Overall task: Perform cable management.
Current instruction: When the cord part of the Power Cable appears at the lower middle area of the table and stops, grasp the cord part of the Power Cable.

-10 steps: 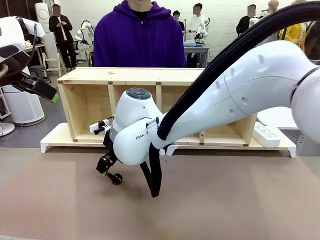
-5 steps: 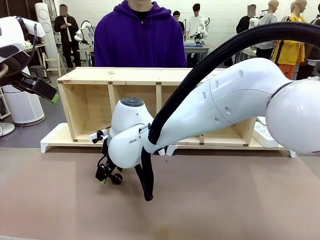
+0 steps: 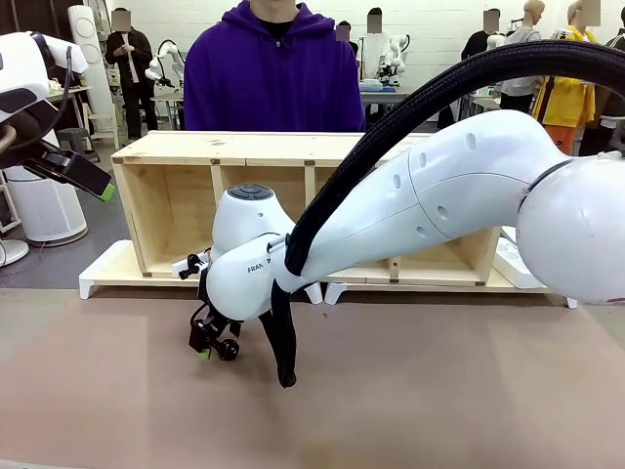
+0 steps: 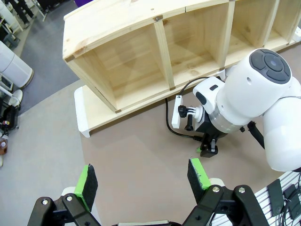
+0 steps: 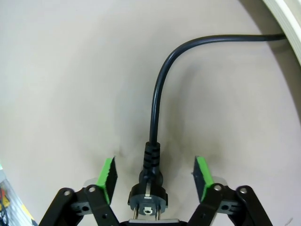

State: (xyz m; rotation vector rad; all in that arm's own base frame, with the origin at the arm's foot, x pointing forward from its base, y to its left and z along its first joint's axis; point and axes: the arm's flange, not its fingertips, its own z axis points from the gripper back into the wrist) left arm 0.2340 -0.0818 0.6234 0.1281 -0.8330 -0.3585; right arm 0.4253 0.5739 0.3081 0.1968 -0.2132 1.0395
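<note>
The cable (image 5: pixel 157 99) is a thin black cord lying on the brown table, ending in a round black plug (image 5: pixel 148 195). My right gripper (image 5: pixel 154 165) is open, low over the table, with the plug between its green pads (image 5: pixel 107 175) and clear of both. In the front view the right gripper (image 3: pixel 207 342) hangs beside the plug (image 3: pixel 229 349), in front of the shelf's left end. From above, the cable (image 4: pixel 168 123) curves from the shelf base to that gripper. My left gripper (image 4: pixel 141 178) is open and empty, held high at the left (image 3: pixel 78 171).
A wooden shelf (image 3: pixel 244 147) on a white base stands across the table's far side, with a white power strip (image 3: pixel 518 262) at its right end. A person in a purple hoodie (image 3: pixel 273 78) stands behind it. My right arm's bulk spans the middle.
My right arm has lowered, bringing its gripper down onto the table around the plug. The left arm has not moved.
</note>
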